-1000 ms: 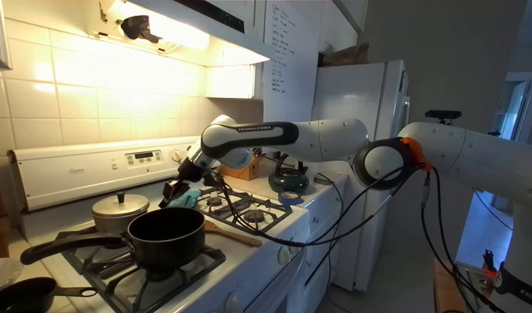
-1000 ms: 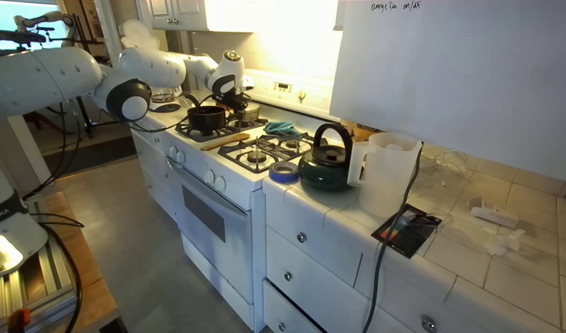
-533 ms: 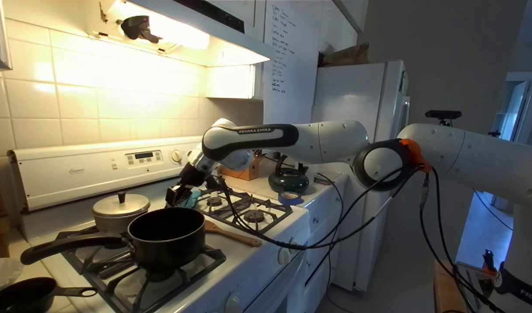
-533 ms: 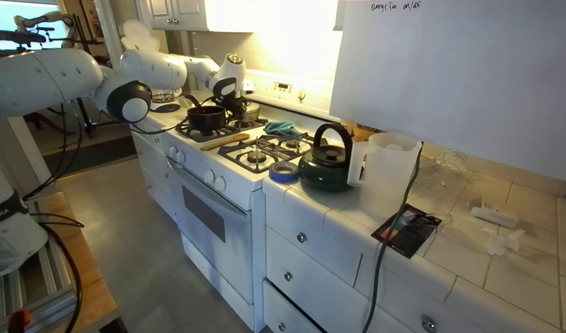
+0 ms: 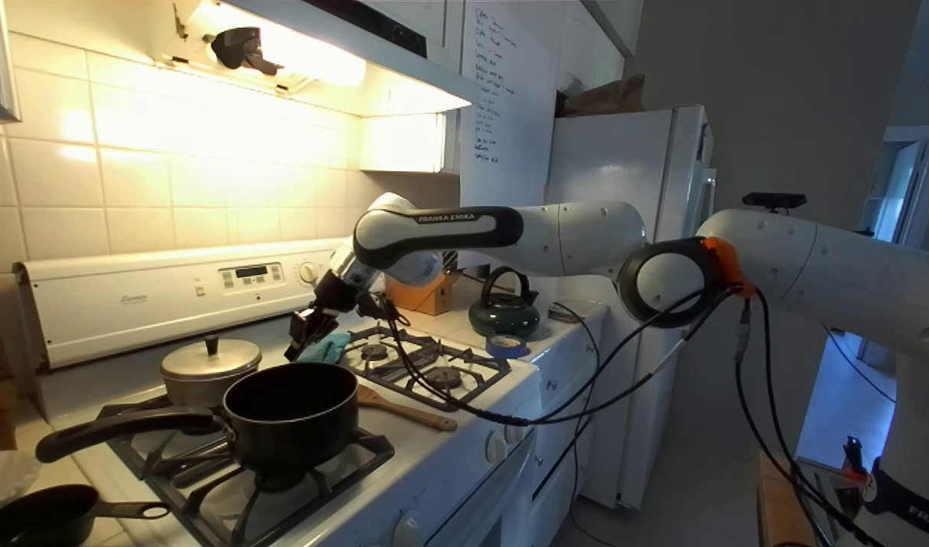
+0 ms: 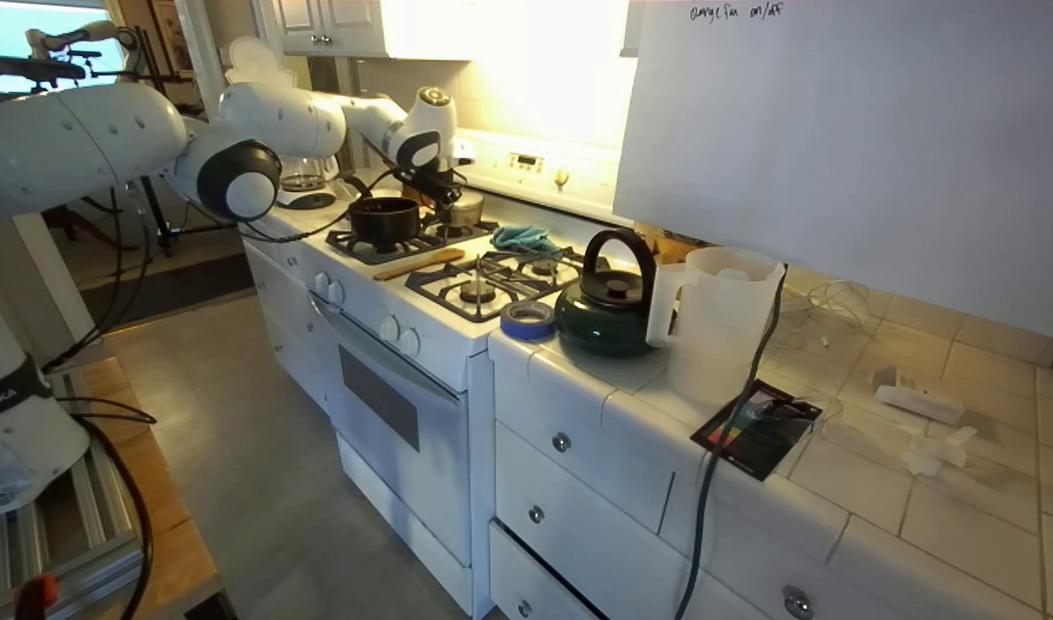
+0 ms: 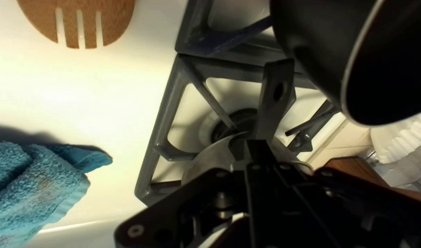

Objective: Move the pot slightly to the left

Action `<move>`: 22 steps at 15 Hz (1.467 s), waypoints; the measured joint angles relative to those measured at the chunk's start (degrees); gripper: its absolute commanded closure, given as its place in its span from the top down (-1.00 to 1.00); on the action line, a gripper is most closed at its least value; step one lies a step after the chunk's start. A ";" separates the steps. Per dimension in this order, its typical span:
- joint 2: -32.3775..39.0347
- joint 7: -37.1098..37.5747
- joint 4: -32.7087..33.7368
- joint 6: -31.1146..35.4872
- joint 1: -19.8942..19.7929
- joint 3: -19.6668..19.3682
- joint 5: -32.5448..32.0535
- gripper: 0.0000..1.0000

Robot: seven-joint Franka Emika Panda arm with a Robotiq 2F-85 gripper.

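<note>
The large black pot [image 5: 291, 429] stands upright on the front burner grate, its long black handle [image 5: 126, 429] pointing left in an exterior view. It also shows in an exterior view [image 6: 384, 224] and at the upper right of the wrist view [image 7: 317, 44]. My gripper [image 5: 301, 342] is just above and behind the pot's far rim there. In an exterior view the gripper [image 6: 446, 202] is right of the pot, by the lidded pot. In the wrist view my fingers [image 7: 260, 151] look closed together, with nothing seen between them and apart from the black pot.
The lidded pale pot [image 5: 206, 387] sits on the back burner, under my fingers in the wrist view [image 7: 217, 156]. A wooden spatula [image 5: 411, 410], teal cloth [image 5: 325, 349], dark kettle [image 5: 502, 315] and blue tape roll [image 5: 507, 347] lie nearby. The stove's back panel [image 5: 168, 292] stands behind.
My arm and gripper dip a little towards the stove, then rise again to slightly higher. The black pot has not moved.
</note>
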 measured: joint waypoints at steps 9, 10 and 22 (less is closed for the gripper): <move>-4.19 8.83 -0.08 -6.27 2.31 -5.90 -1.70 -0.48; -4.18 8.80 -0.09 -6.26 2.30 -5.90 -1.70 -1.00; -4.17 8.52 -0.09 -5.73 2.33 -5.90 -1.70 0.87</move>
